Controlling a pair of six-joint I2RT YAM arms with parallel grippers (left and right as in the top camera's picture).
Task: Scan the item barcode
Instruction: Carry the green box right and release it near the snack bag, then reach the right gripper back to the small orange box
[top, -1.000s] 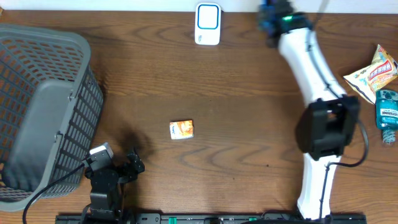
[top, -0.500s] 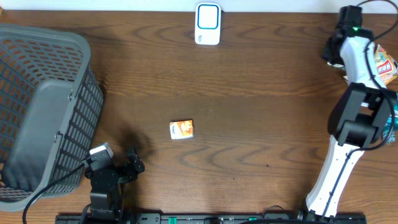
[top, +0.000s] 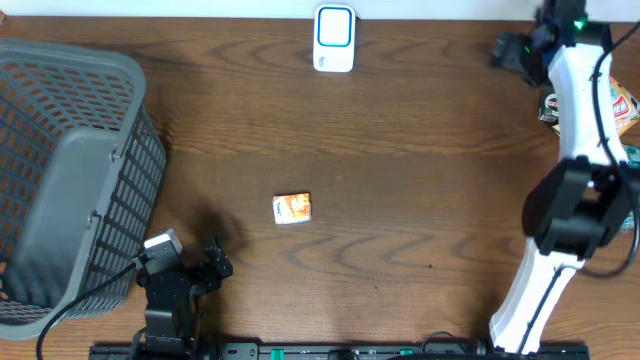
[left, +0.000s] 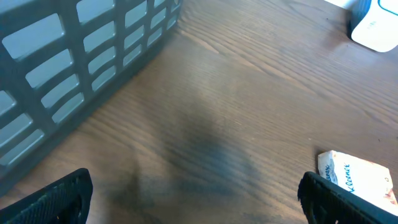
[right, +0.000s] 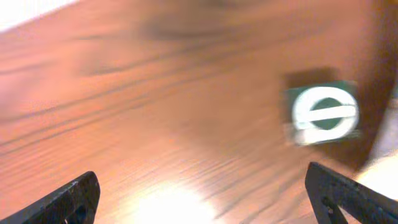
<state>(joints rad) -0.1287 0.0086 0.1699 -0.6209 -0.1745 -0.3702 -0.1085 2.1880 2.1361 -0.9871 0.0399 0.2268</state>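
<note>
Dark brown wood grain runs across the whole table (top: 400, 120), and only a pale strip along the 12 o'clock edge hints at the room beyond. A white-and-blue scanner (top: 334, 38) sits at 12 o'clock and a grey slatted basket (top: 70, 180) fills the 9 o'clock side. A small orange packet (top: 292, 208), the likeliest item to scan, lies alone just off the middle toward 7 o'clock, touched by nothing. The left gripper (left: 196, 202) rests at 7 o'clock with its fingers spread wide and empty, and the packet is near one fingertip in the wrist view. The right gripper (right: 208, 199) is out at 2 o'clock, likewise spread wide around nothing, above a blurred green-and-white object (right: 323, 112). A snack bag (top: 622, 100) lies beyond it at the 3 o'clock edge. As I judge the risks, the right arm is well apart from the packet and close to the clutter on that edge, so a sweep could knock the bag off the table or end in a grip on the wrong thing. The packet looks small and boxy, so fingers closing from above may slide off it or push it along the smooth wood. If its barcode faces down, presenting it to the scanner would read nothing.
</note>
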